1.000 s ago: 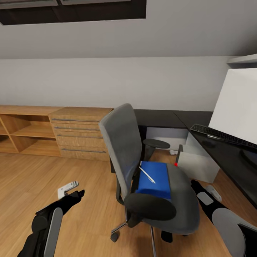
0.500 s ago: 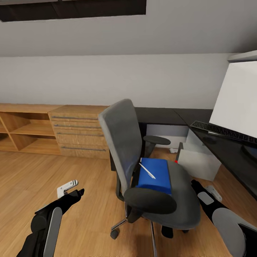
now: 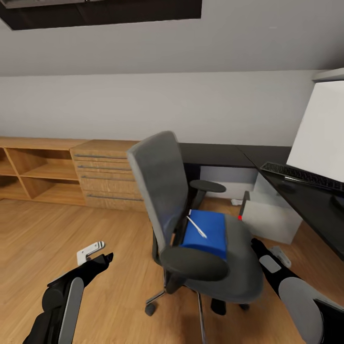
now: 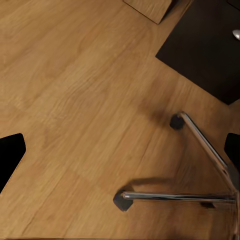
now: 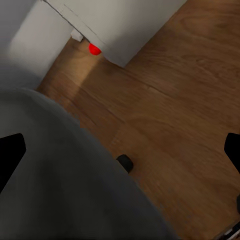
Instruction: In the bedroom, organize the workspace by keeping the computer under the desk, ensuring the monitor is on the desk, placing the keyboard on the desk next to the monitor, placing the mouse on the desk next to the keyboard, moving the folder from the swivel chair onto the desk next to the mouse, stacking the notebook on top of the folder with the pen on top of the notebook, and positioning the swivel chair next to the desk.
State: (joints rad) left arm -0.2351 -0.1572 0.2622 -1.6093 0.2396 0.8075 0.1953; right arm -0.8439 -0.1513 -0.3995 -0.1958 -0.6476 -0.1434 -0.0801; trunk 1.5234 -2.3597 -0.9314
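Clearly the folder [image 3: 206,233] is the business now: a thin, bright blue rectangle lying flat on the grey padded seat of the swivel chair [image 3: 200,239], with a slim white pen [image 3: 196,226] slanting across its far-left part. I cannot tell whether a notebook lies between them. The step in hand looks like the approach to lift these off the seat; nothing is held yet.

Both arms hang low on either side of the chair. The left claw [image 3: 98,260] sits over bare wooden floor [image 3: 43,239], left of the chair, and its wrist view shows dark fingertips [image 4: 11,155] set wide apart above the chrome star base [image 4: 200,170], so it stands open and empty. The right claw [image 3: 260,248] is just right of the seat's edge, likewise spread and empty.

The next move, I judge, calls for raising one claw over the armrest [image 3: 193,263] and coming down on the thin folder's edge, which gives little to pinch; the loose pen may roll off.

Further right, the glossy black tabletop [image 3: 306,200] carries the keyboard [image 3: 301,176] and the monitor [image 3: 320,134], white back showing. Beneath it stands the light grey computer [image 3: 270,220], boxy, with a red dot. At far left is a light wooden chest of drawers [image 3: 107,174].
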